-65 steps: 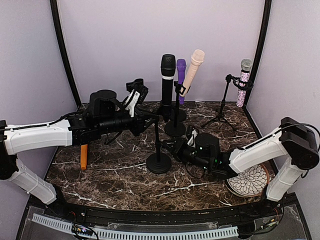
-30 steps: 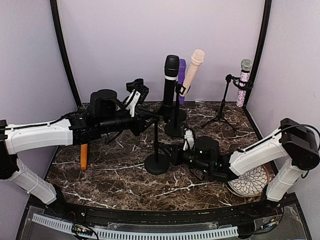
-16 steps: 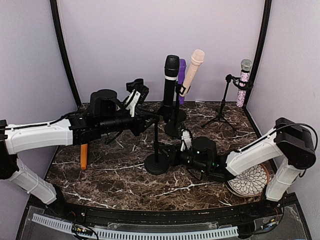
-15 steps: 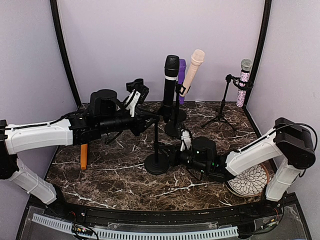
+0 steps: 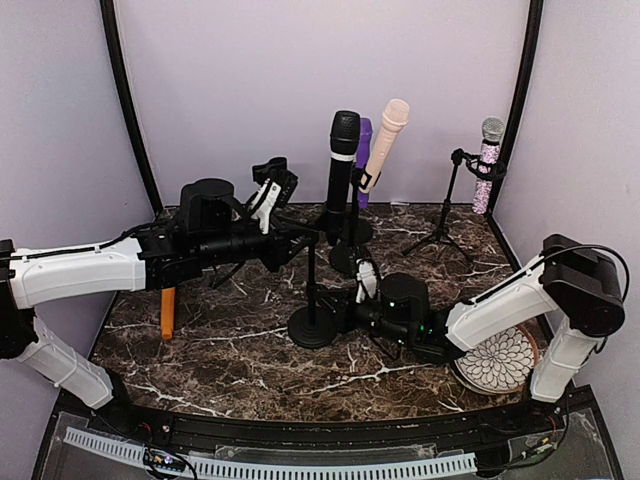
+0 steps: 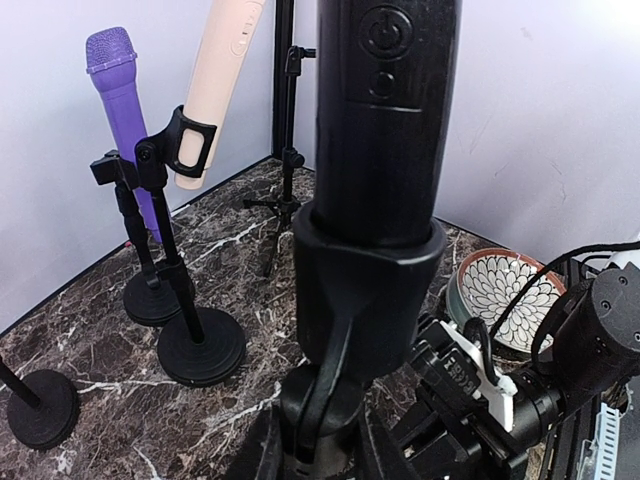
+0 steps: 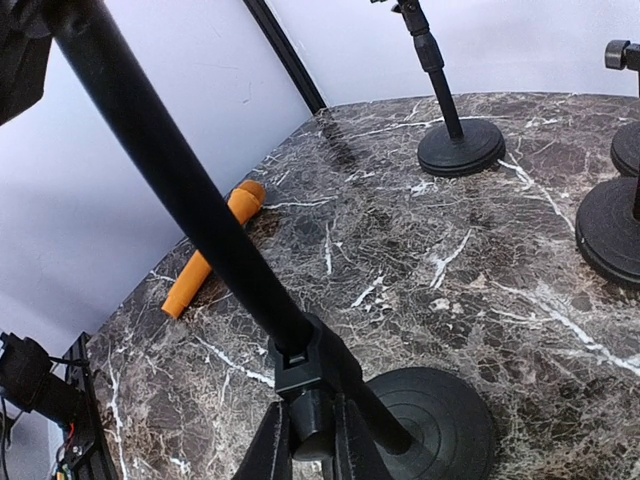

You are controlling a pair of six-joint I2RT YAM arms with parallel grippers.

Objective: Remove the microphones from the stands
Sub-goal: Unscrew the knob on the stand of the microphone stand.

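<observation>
The right fingers (image 7: 272, 450) clamp the stand (image 7: 195, 215) at the collar, about halfway up its pole. The left fingers (image 6: 260, 458) close narrowly on its clip (image 6: 365, 290) under the mic (image 6: 388, 120), probably steadying it.

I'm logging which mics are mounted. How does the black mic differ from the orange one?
The black mic stands upright in the clip of its stand; the orange mic lies flat and loose on the table. The black mic is near the middle of the table; the orange mic is on the left side. The black mic has a pale band; the orange mic looks plain. Both are handheld stick mics.
</observation>
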